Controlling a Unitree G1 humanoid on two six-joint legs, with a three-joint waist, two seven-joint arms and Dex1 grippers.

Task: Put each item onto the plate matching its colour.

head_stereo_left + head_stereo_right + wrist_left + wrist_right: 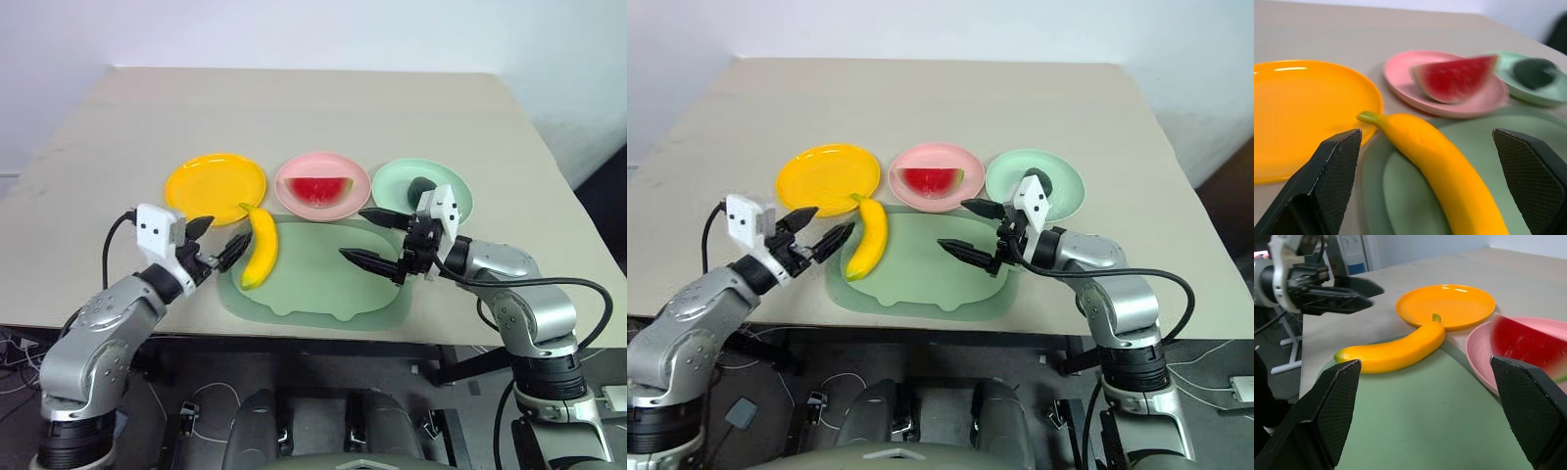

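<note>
While the watermelon wedge (317, 187) sits on the pink plate (355, 197) and the avocado (422, 185) on the mint plate (394, 180), the banana (260, 249) is left – lying on the mat's (323, 279) edge, stem tip just at the yellow plate (214, 184). Two of three done, approx. Left gripper (217, 240) is wide open beside the banana, holding nothing; right gripper (375, 238) is also spread, empty, over the mat.
</note>
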